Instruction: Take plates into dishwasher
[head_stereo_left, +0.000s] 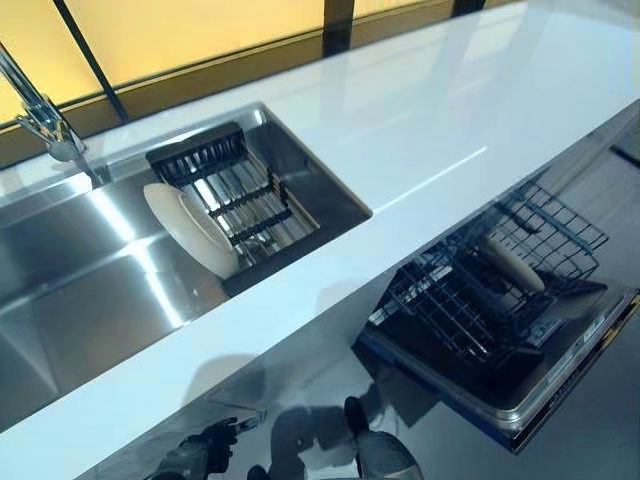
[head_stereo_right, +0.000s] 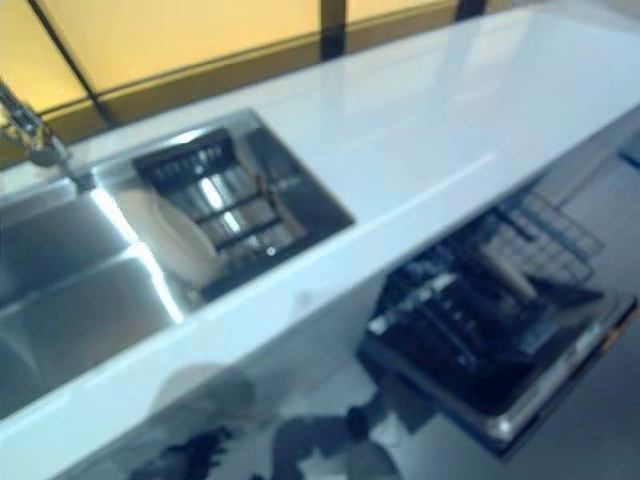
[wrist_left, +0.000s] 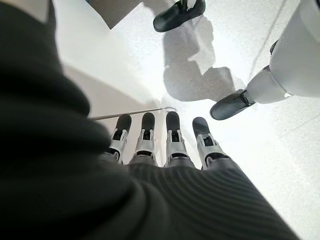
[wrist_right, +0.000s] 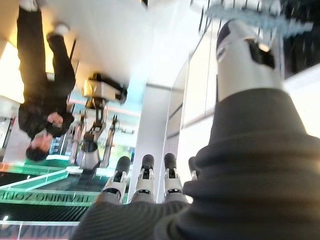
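Observation:
A white plate (head_stereo_left: 190, 228) leans on edge in a dark dish rack (head_stereo_left: 245, 190) inside the steel sink (head_stereo_left: 90, 290). Below the counter at the right the dishwasher door (head_stereo_left: 560, 350) is down and its wire rack (head_stereo_left: 450, 300) is pulled out, with another white plate (head_stereo_left: 512, 262) standing in it. My left hand (wrist_left: 165, 150) hangs low by the floor with straight fingers and holds nothing; it also shows at the bottom edge of the left eye view (head_stereo_left: 200, 455). My right hand (wrist_right: 145, 185) has straight fingers and is empty.
A long white countertop (head_stereo_left: 450, 120) runs from the sink to the far right. A steel faucet (head_stereo_left: 40, 115) stands at the sink's back left. A window wall lies behind the counter. A person (wrist_right: 42, 100) stands in the background of the right wrist view.

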